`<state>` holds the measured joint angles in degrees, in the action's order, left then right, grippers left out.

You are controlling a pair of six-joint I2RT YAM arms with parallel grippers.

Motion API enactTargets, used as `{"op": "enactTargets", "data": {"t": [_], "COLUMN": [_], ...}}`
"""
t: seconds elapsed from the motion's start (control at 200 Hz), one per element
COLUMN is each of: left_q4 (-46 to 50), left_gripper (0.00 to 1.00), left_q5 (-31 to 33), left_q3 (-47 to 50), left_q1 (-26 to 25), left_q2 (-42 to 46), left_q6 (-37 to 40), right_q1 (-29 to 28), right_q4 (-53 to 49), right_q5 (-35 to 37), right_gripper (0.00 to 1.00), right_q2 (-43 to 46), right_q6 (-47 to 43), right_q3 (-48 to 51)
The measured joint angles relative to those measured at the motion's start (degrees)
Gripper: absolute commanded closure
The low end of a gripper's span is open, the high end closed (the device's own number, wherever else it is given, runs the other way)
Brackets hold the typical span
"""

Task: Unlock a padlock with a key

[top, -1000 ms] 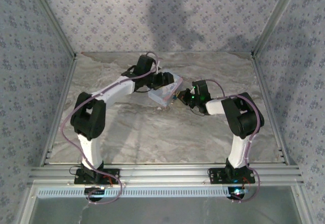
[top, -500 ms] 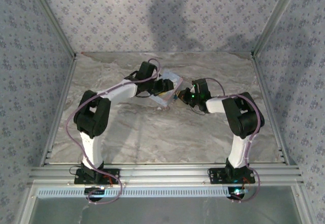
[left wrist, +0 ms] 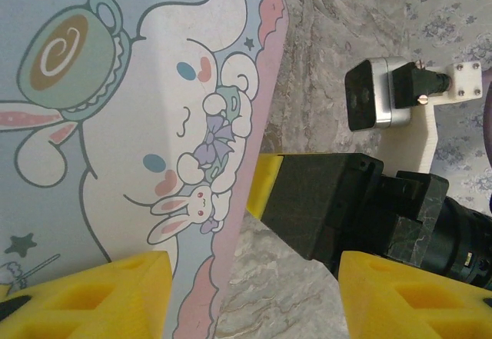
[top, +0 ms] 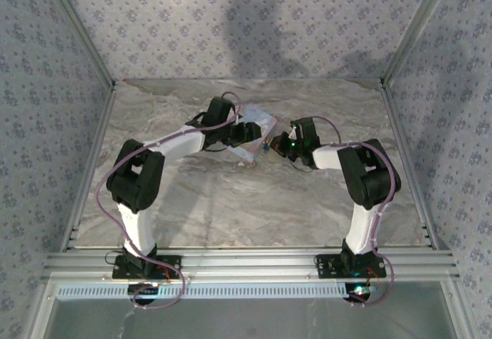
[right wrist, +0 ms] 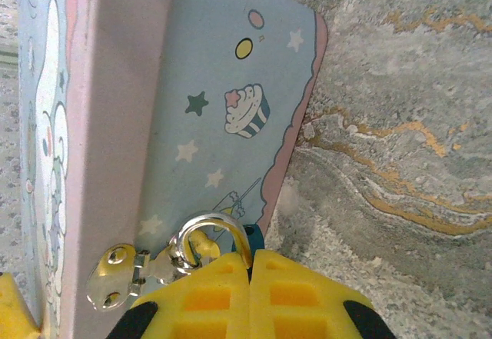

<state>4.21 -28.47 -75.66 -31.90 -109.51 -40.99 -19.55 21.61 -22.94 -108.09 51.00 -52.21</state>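
- Looking through the right wrist camera, I see the padlock (right wrist: 254, 238) hanging from the tin (right wrist: 223, 70) by its clasp. Its teal body touches the right jaws' tips, and its shackle points away from them.
- Right jaws are pressed together; I cannot tell whether they pinch the key.
- Left jaws stand apart, straddling the tin's edge on the counter (left wrist: 323, 47).

I can't read any words or numbers anywhere; the tin (left wrist: 115, 124) carries just cartoon drawings, with no lettering.
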Motion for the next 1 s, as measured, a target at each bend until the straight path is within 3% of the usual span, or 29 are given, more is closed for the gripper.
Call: {"op": "enactTargets", "data": {"t": [0.195, 0.42, 0.655, 0.999], "left_q4": [-0.2, -1.2, -1.4, -1.3], "left_gripper": [0.40, 0.40, 0.40, 0.39], "left_q5": [0.0, 0.1, 0.2, 1.1], "left_q3": [0.1, 0.8, 1.0, 2.4], "left_q1": [0.0, -0.1, -0.2, -0.3], "left_q2": [0.0, 0.3, 0.4, 1.7], "left_q6": [-0.4, -0.6, -0.6, -0.6], "right_q1": [0.1, 0.0, -0.3, 0.0], "right_q4": [-0.7, -8.2, -17.6, -19.8], "right_q5": [-0.5, 0.3, 7.3, 9.8], "right_gripper": [1.00, 1.00, 1.00, 1.00], "right_q2": [0.0, 0.0, 0.0, 1.0], "right_q6": [0.6, -0.1, -4.0, -6.2], "right_q3": [-0.3, -4.1, -9.1, -8.9]}}
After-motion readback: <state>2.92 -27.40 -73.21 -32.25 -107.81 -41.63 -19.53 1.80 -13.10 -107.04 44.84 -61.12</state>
